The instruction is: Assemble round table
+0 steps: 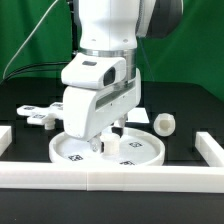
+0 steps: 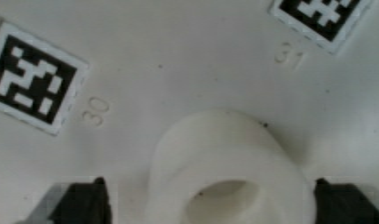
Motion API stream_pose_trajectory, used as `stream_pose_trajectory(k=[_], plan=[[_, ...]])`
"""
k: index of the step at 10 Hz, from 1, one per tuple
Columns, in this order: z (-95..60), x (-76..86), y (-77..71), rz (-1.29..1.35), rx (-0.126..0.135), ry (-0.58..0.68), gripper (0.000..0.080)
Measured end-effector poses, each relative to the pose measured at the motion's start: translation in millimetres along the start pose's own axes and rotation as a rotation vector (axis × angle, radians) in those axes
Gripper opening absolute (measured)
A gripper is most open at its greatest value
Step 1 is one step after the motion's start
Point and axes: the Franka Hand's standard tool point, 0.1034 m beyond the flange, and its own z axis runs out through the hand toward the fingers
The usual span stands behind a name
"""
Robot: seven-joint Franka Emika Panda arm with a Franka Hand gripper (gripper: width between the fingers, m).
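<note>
Directly above the big round disc (image 1: 150,152), which lay flat by the bench's near edge, the gripper (image 1: 108,140) hung with jaws apart astride its raised socket (image 2: 221,165); the white plastic looked light, stiff and slick, likely best taken at socket or rim.

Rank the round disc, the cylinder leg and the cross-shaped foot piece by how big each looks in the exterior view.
1. Round disc: clearly largest, though partly covered.
2. Cross-shaped foot piece: wider than the leg, but partly hidden, so its full extent is unsure.
3. Cylinder leg: smallest.
</note>
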Motion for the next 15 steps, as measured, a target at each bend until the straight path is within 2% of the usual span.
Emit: stream_pose_trajectory(k=[1, 2, 7, 11, 15], plan=[[-0.1, 0.1, 0.0, 0.0, 0.0, 0.0, 0.053], [-0.1, 0.1, 0.0, 0.0, 0.0, 0.0, 0.0406], [0.0, 1.2, -0.3, -0.007, -0.001, -0.001, 0.0407], [0.5, 15.5, -5.6, -0.051, 0.0, 0.004, 0.0409], [0.8, 37.6, -16.8, -0.079, 0.004, 0.014, 0.0409]])
